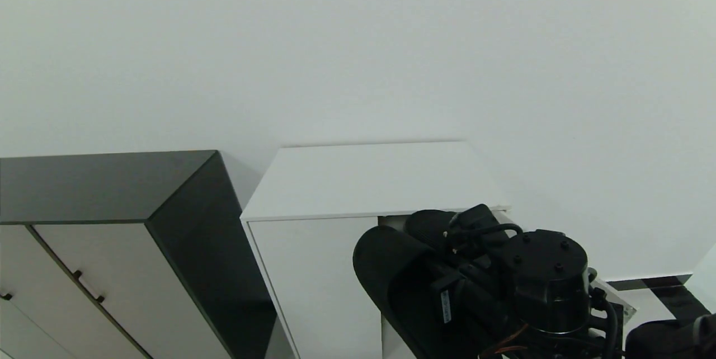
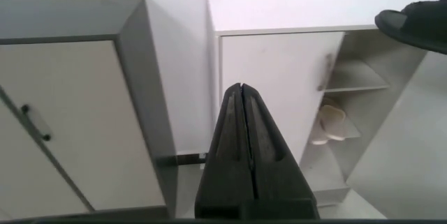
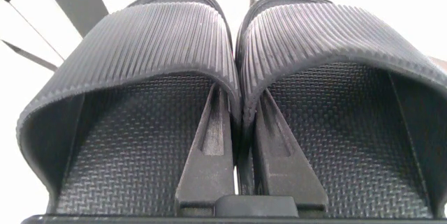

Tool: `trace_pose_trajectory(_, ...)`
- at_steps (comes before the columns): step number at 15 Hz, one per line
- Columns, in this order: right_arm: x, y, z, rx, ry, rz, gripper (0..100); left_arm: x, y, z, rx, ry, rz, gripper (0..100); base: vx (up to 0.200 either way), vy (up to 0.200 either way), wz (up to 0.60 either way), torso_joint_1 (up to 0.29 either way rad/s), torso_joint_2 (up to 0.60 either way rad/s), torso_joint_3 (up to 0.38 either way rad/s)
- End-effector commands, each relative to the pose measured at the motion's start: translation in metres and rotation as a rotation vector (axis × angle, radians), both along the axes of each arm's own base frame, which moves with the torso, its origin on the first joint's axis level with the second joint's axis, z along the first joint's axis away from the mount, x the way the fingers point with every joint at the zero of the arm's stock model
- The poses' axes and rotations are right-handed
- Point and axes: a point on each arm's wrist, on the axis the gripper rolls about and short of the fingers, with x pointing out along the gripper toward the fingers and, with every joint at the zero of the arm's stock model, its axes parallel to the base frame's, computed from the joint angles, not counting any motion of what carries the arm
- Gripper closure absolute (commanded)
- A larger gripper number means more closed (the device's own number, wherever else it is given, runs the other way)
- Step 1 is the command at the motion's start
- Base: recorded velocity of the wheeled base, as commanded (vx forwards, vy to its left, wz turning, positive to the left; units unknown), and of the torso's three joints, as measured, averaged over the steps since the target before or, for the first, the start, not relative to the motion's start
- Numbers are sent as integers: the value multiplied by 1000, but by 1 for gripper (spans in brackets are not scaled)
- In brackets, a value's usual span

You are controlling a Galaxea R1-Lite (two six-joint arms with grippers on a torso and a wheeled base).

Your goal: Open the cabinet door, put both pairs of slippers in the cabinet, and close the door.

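Black slippers (image 3: 164, 63) in right jaws, open white cabinet (image 1: 363, 180), white wall (image 1: 358, 40)

Head view: the black slippers (image 1: 386, 269) hide part of the white cabinet's (image 1: 363, 180) open interior; the bottom edge crops its door (image 1: 313, 280). Left wrist view: the picture edge crops one black slipper (image 2: 419, 25).

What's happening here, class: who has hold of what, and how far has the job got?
The right gripper is shut on the black slippers, pinching their inner sides together, and holds them up in front of the white cabinet. The cabinet's right side is open, and pale slippers lie inside it. The left gripper is shut and empty. The black pair is not yet in, and the cabinet is not yet shut.
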Motion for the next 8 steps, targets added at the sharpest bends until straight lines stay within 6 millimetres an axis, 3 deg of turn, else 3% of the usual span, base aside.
trace_pose_trajectory(1, 0, 0, -1, -4, 3, 1, 100, 0, 0, 0, 0, 0, 0, 100, 0, -200, 0, 12, -7, 2)
trace_pose_trajectory(2, 0, 0, -1, -4, 3, 1, 100, 0, 0, 0, 0, 0, 0, 100, 0, -200, 0, 2, -2, 2)
trace_pose_trajectory(8, 0, 0, -2, -4, 3, 1, 100, 0, 0, 0, 0, 0, 0, 100, 0, 0, 0, 0, 0, 0)
